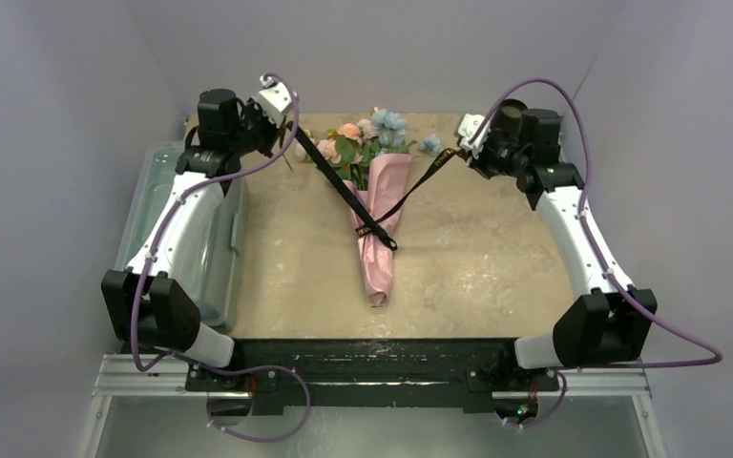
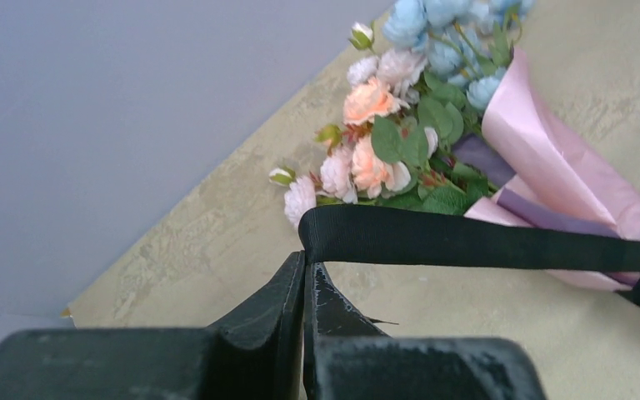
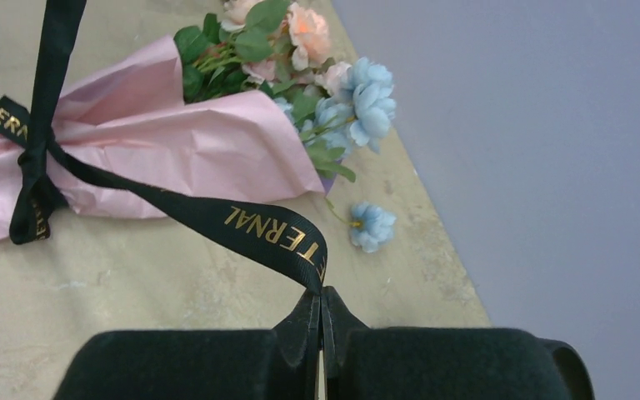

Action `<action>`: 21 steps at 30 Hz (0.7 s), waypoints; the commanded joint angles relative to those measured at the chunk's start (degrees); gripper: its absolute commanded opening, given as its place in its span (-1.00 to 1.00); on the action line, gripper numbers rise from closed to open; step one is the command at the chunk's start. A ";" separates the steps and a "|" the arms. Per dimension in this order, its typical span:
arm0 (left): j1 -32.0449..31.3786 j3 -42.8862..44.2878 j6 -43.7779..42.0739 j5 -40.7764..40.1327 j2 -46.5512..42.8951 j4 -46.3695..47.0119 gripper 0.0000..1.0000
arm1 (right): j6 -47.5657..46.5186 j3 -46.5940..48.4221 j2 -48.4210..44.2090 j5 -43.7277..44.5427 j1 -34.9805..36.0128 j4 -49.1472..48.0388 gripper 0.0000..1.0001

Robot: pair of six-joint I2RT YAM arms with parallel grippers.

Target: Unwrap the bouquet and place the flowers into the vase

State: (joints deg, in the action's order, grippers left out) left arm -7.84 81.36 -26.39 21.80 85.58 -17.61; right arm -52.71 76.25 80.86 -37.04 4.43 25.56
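Left gripper: clenched on one end of the black ribbon, raised at the far left. Right gripper: clenched on the other, gold-lettered end, at the far right. Ribbon drawn straight in a V, knotted round the bouquet. Bouquet flat at the centre of the table, heads far, wrapped stems near. Loose blue bloom just right of the heads. Clear bin at left.
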 commanded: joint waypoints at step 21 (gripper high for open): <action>3.83 8.18 20.06 -18.76 -4.19 14.98 -1.00 | 18.10 -3.19 -8.41 5.50 -2.33 -18.16 -1.00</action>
State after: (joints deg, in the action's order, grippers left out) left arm -5.39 86.21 -9.30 8.27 83.61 -6.52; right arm -38.11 71.92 74.39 -33.32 3.07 11.73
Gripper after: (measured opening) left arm 0.003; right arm 0.005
